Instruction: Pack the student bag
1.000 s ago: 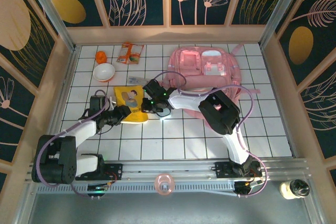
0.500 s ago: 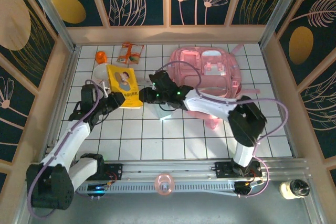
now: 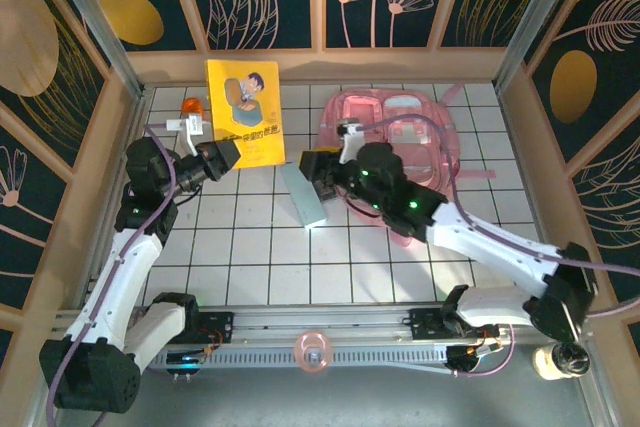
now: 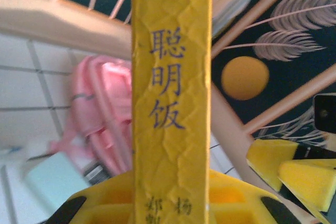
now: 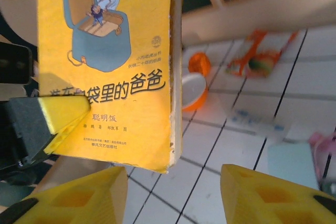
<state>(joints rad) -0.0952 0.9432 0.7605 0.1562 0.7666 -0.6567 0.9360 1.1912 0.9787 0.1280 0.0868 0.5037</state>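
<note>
Left to right. The left wall ran close beside the left arm, so there was little slack on that side. The left gripper was pinched on a lower corner of a yellow book. It held the book upright off the table. In the left wrist view I saw the spine rising straight up between the pads. From above, the book's top edge overlapped the back rail.

Just left of the book an orange thing sat near the far-left corner. In the right wrist view a bowl and a snack packet lay near it, past the book's edge.

At centre, a pale blue case lay flat on the tiles just beside the right gripper. That gripper's jaws stood spread and empty, facing the book's cover and apart from it. The near half of the table was open tiles, with plenty of room.

Right of centre, the student bag lay flat at the far side, close to the back rail. The right arm crossed its near edge. A strip of tiles separated the bag from the right wall.
</note>
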